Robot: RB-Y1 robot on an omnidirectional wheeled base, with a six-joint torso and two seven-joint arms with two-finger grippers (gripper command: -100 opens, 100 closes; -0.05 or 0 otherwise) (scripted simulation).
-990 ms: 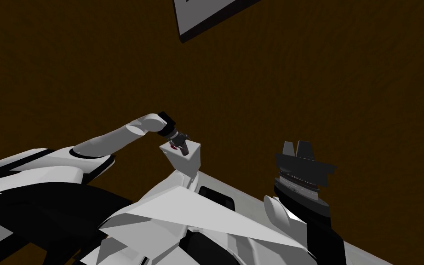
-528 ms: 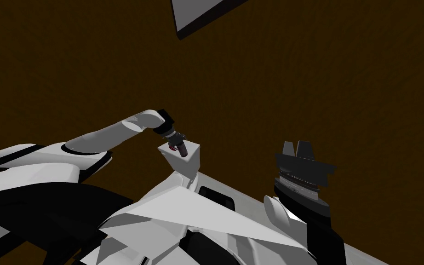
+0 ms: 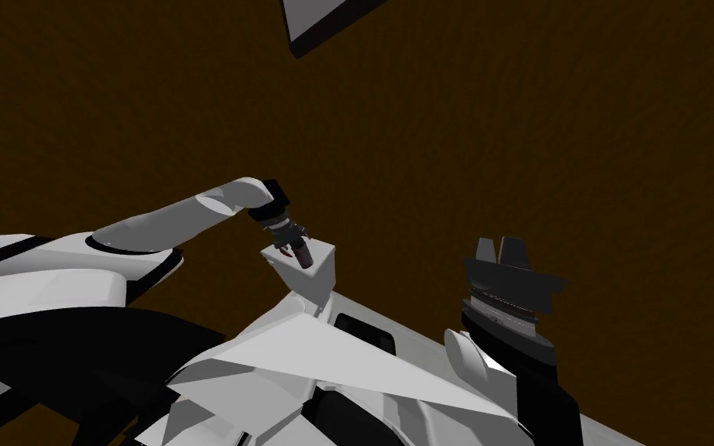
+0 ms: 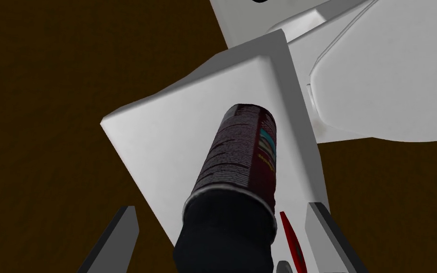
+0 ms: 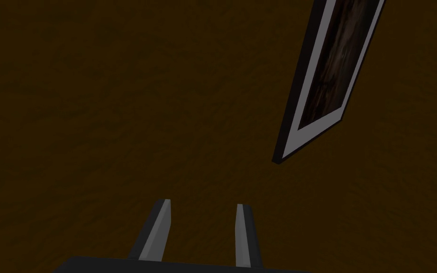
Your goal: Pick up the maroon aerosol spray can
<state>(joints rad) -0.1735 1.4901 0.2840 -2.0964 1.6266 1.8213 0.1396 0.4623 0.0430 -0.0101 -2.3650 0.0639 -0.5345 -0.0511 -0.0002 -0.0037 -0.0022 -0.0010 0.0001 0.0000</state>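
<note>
The maroon spray can (image 4: 243, 156), with printed text and a black cap, stands on a small white block (image 4: 165, 142). My left gripper (image 4: 222, 237) is open around the can's cap end. Its fingers (image 4: 120, 234) stand wide on either side with gaps to the cap, and neither touches it. In the head view the left gripper (image 3: 292, 241) hangs over the white block (image 3: 318, 271), with the can (image 3: 302, 254) showing as a dark stub. My right gripper (image 3: 501, 249) is held up at the right. In its wrist view the right gripper (image 5: 203, 222) has narrow-set fingers with nothing between them.
A thin red thing (image 4: 291, 237) lies on the block beside the can, close to one finger. Dark brown floor (image 3: 502, 116) surrounds the block. A dark-framed picture (image 3: 324, 23) shows at the top of the head view.
My left forearm has risen and swung slightly left, and the hand has shifted a little over the block. The head view has drifted slightly. The right arm has not moved.
</note>
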